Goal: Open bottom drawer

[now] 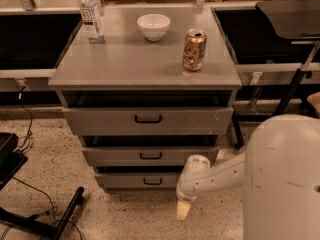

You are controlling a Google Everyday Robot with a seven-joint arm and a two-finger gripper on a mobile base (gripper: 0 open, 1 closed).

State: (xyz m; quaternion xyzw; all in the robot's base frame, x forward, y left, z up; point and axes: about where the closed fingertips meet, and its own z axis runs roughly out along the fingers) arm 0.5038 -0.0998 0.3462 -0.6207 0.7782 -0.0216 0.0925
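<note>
The bottom drawer [131, 180] is the lowest and narrowest grey front of the cabinet, with a small black loop handle [152, 181]. It sits closed, like the two drawers above it. My gripper [183, 210] hangs low at the end of the white arm, just right of and below the bottom drawer's front, close to the floor. It points down and is apart from the handle.
The cabinet top [125, 64] carries a water bottle [90, 13], a white bowl [153, 26] and a drink can [194, 49]. The middle drawer [150, 155] and the tall top drawer [148, 120] sit above. A black stand base [35, 219] lies on the floor at left.
</note>
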